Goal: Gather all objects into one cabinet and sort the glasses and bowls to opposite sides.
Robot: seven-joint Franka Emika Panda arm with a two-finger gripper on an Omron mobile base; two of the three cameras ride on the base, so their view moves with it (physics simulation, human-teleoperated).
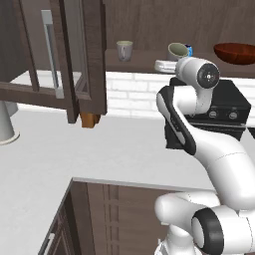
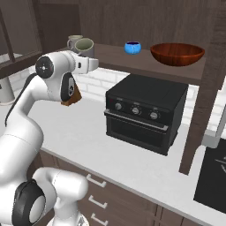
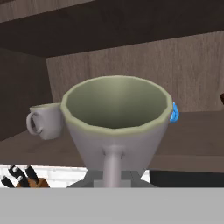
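My gripper (image 1: 168,63) is at the open shelf of the cabinet (image 1: 144,62), shut on a pale grey-beige mug (image 1: 177,50) that tilts slightly. In the hand view this mug (image 3: 116,117) looms close, its small handle facing the camera and hiding my fingertips. A second mug (image 1: 124,50) stands upright on the shelf further left. Behind the held one peeks the blue cup (image 2: 132,47). The wide red-brown bowl (image 2: 177,52) rests on the right part of the shelf. The glass-paned cabinet door (image 1: 74,60) with its grey bar handle (image 1: 50,45) hangs open at the left.
A black toaster oven (image 2: 145,108) sits on the white counter (image 1: 99,149) below the shelf's right half. A knife block (image 1: 89,119) stands under the open door. A white rounded object (image 1: 5,124) is at the far left. A dark wooden upright (image 2: 201,101) borders the shelf's right end.
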